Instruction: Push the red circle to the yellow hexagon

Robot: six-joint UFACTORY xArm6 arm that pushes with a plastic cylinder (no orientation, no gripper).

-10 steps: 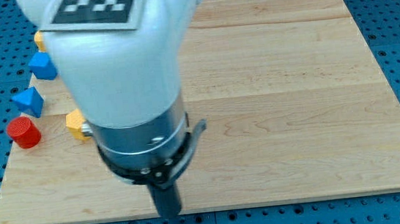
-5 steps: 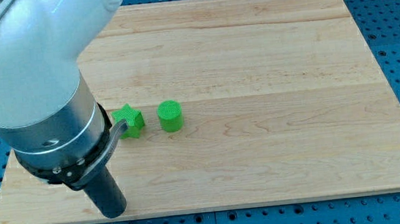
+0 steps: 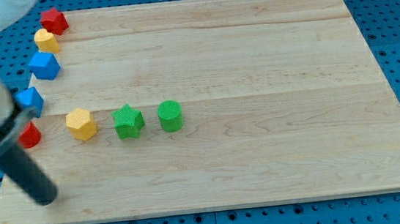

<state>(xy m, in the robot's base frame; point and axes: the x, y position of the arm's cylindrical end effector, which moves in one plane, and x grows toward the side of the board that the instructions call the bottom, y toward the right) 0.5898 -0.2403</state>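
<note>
- A robotics laboratory bench is indicated by a blue perforated mounting plate (image 3: 398, 27).
- A wooden board (image 3: 269, 68) is laid on it, set with small coloured test blocks.

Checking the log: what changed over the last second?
My arm swept from mid-board to the view's left; my tip now sits near the bottom-left corner, below the partly hidden red circle. The yellow hexagon, green star and green cylinder look unmoved. No block was visibly pushed.
</note>
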